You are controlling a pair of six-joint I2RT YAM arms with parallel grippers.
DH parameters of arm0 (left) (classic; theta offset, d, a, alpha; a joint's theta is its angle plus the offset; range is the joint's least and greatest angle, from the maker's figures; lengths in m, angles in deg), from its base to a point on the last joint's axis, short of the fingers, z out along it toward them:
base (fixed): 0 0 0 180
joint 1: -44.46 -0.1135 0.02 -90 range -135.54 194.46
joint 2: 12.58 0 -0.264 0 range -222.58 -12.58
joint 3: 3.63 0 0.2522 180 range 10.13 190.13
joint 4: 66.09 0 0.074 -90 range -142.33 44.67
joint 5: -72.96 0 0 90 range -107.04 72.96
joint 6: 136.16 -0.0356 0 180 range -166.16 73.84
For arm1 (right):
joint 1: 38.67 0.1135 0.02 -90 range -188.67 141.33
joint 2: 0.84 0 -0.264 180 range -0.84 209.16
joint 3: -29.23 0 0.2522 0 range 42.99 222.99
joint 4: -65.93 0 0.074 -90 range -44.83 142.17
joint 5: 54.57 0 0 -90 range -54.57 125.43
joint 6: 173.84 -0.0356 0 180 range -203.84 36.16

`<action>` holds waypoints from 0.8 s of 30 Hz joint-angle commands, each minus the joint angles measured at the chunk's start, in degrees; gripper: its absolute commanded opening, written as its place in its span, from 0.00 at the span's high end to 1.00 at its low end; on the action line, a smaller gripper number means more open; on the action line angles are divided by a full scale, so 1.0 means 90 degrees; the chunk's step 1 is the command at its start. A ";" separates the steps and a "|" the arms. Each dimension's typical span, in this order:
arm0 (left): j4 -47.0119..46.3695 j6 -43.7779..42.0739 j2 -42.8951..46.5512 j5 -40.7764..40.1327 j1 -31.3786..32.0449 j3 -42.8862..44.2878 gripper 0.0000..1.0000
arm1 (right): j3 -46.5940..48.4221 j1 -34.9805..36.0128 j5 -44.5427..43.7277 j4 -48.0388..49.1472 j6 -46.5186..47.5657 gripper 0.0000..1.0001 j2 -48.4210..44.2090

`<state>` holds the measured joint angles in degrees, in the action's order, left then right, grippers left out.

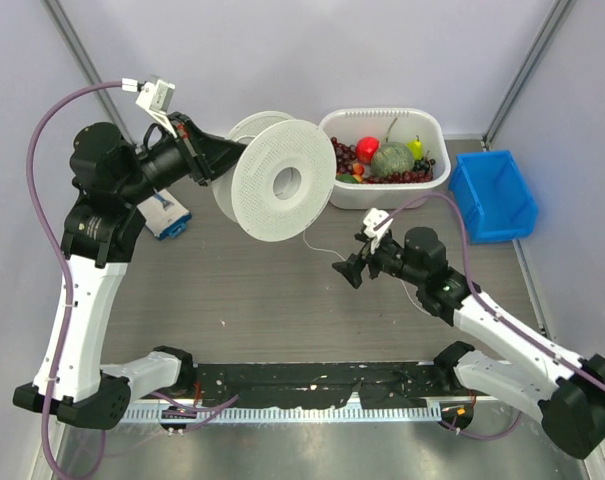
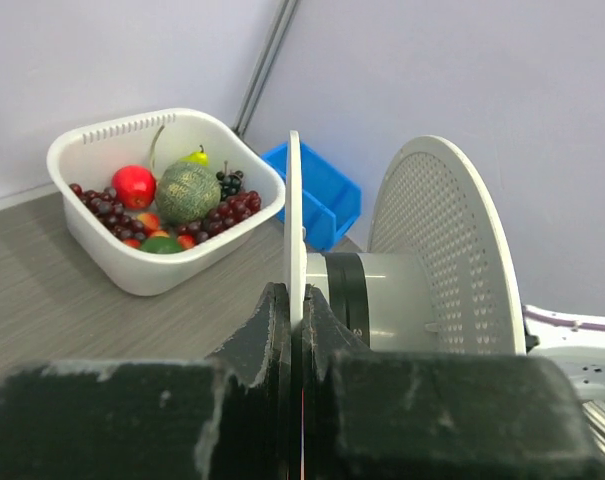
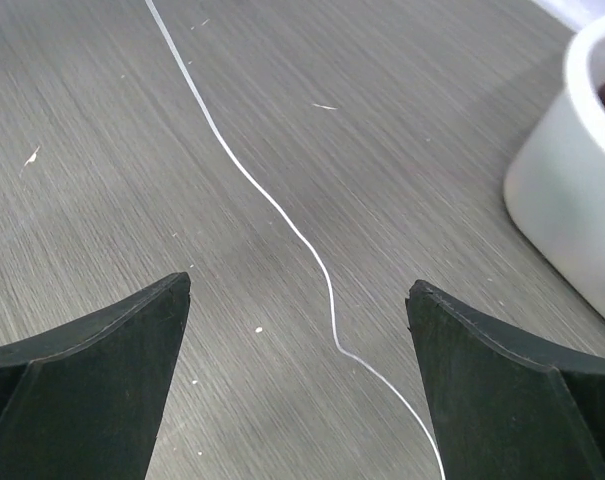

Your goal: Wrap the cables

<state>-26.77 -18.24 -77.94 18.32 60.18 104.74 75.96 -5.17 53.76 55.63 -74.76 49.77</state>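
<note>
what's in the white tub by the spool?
White tub holds fruit: a red apple, green melon, dark grapes and a yellow-green pear. Whatever lies beneath the pile is covered.

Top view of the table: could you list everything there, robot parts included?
spool: one, white, raised left of centre
cable: one, thin white, loose on the table
tub: one, white, far centre
fruit: several, red, green, yellow, dark purple, in the tub
bin: one, blue, far right
small object: one, blue and white, behind left arm, unclear
table: one, grey wood-grain, under everything
left tool: one, black, shut on the spool's flange
right tool: one, black, open over the cable
</note>
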 commanded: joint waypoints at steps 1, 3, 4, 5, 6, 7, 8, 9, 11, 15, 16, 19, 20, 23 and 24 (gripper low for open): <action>-0.0994 0.0637 0.0280 -0.0012 -0.0029 0.0143 1.00 | -0.0060 0.0232 0.0511 0.1742 0.0357 0.07 0.0673; -0.1111 0.0706 0.0309 0.0066 -0.0029 0.0113 1.00 | -0.0089 0.0427 0.0581 0.1967 0.0611 0.07 0.0957; -0.1131 0.0735 0.0309 0.0105 -0.0029 0.0123 1.00 | -0.0128 0.0496 0.0571 0.2036 0.0815 0.07 0.1046; -0.1160 0.0745 0.0329 0.0163 -0.0019 0.0132 1.00 | -0.0138 0.0613 0.0523 0.2192 0.0904 0.07 0.1230; -0.1180 0.0745 0.0329 0.0231 -0.0019 0.0133 1.00 | -0.0167 0.0663 0.0493 0.2290 0.1011 0.07 0.1329; -0.1209 0.0755 0.0329 0.0271 -0.0019 0.0113 1.00 | -0.0177 0.0702 0.0425 0.2513 0.1022 0.08 0.1475; -0.1229 0.0745 0.0358 0.0310 -0.0019 0.0094 1.00 | -0.0187 0.0712 0.0357 0.2612 0.1032 0.10 0.1573; -0.1258 0.0745 0.0368 0.0339 -0.0009 0.0074 1.00 | -0.0197 0.0731 0.0211 0.2806 0.1032 0.11 0.1719; -0.1336 0.0736 0.0407 0.0407 -0.0028 0.0016 1.00 | -0.0265 0.0731 0.0035 0.3119 0.1138 0.14 0.1876; -0.1356 0.0551 0.0407 0.0563 -0.0019 0.0015 1.00 | -0.0372 0.0731 -0.0229 0.3316 0.1334 0.26 0.2043; -0.1356 0.0405 0.0417 0.0651 -0.0009 0.0025 1.00 | -0.0372 0.0722 -0.0249 0.3287 0.1354 0.32 0.2052; -0.1200 -0.0297 0.0446 0.0798 -0.0019 0.0035 1.00 | -0.0421 0.0731 -0.0259 0.3044 0.1325 0.35 0.1926; -0.1093 -0.0628 0.0456 0.0856 -0.0019 0.0064 1.00 | -0.0431 0.0731 -0.0249 0.2975 0.1306 0.35 0.1819; -0.0761 -0.1955 0.0534 0.1002 -0.0019 0.0152 1.00 | -0.0489 0.0731 -0.0132 0.2575 0.1160 0.31 0.1555; -0.0663 -0.2540 0.0611 0.1129 -0.0019 0.0162 1.00 | -0.0490 0.0731 -0.0113 0.2390 0.1120 0.26 0.1448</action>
<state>-31.93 -24.38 -75.34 24.76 60.18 104.43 72.11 1.34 52.51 78.36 -64.20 67.04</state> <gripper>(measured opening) 0.048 0.677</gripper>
